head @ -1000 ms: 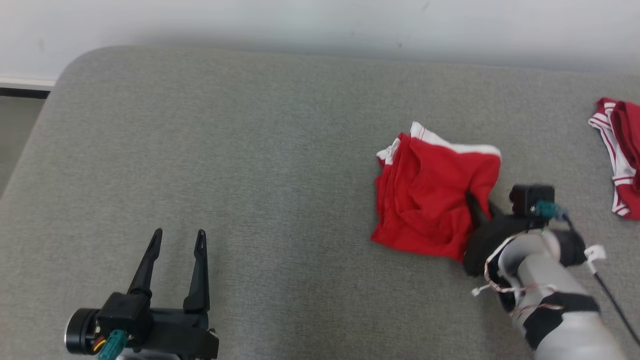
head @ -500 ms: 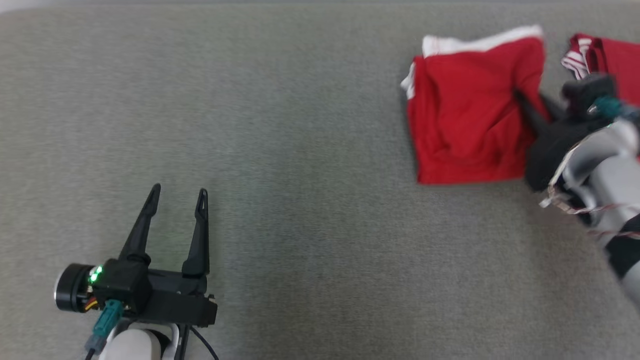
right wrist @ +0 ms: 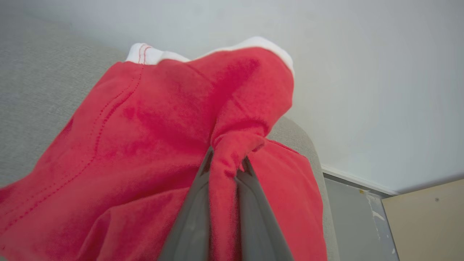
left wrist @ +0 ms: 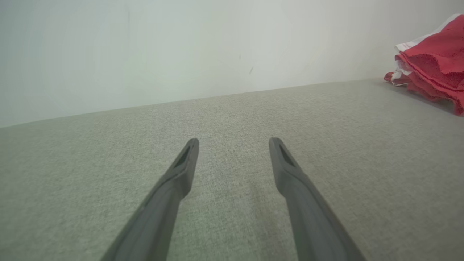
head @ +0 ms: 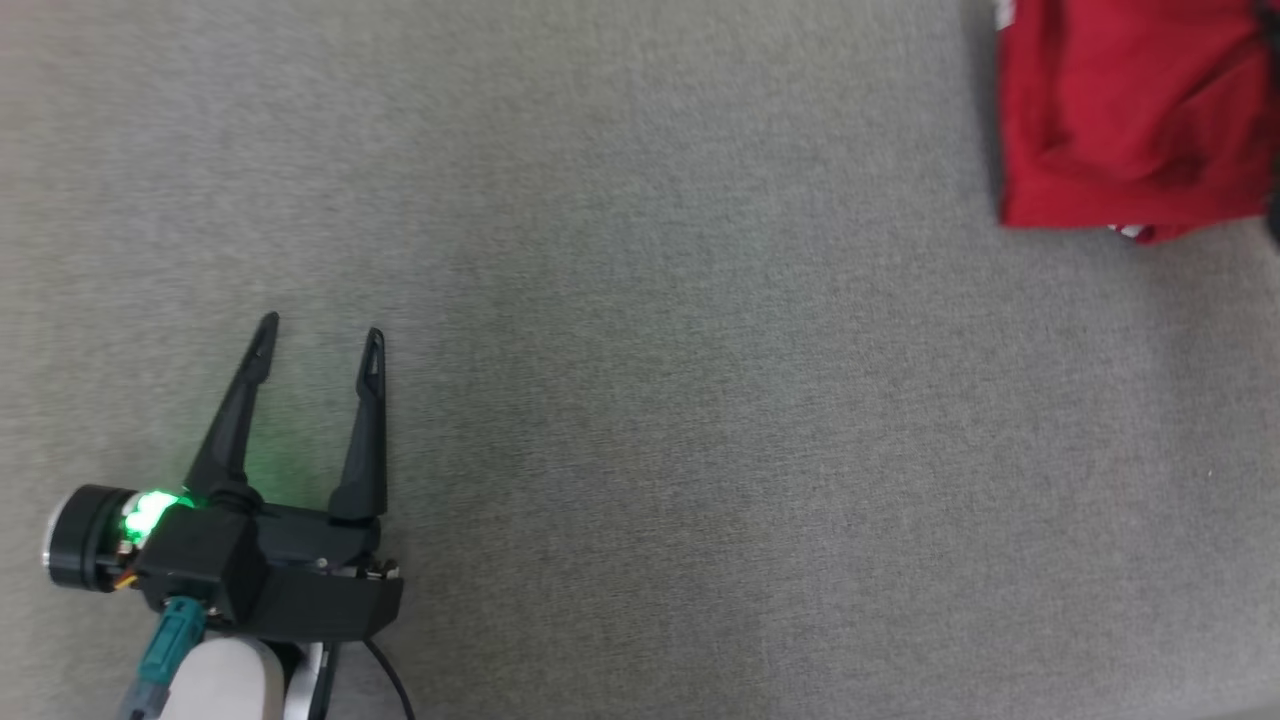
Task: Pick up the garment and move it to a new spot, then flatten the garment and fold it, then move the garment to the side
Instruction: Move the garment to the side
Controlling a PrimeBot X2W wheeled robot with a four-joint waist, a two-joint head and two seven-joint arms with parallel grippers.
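The red garment sits at the head view's upper right, a fold pinched in the narrowed right gripper — so the carry should, I judge, go slow and lifted clear of the grey surface — while the left gripper waits wide and empty, lower left.

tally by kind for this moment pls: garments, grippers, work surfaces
Red garments: 2 (the striped scrap under the held one's lower edge in the head view is the other)
Grippers: 2 (left gripper open over bare fabric, right gripper shut on one red garment)
Grey padded surface: 1
Total: 5
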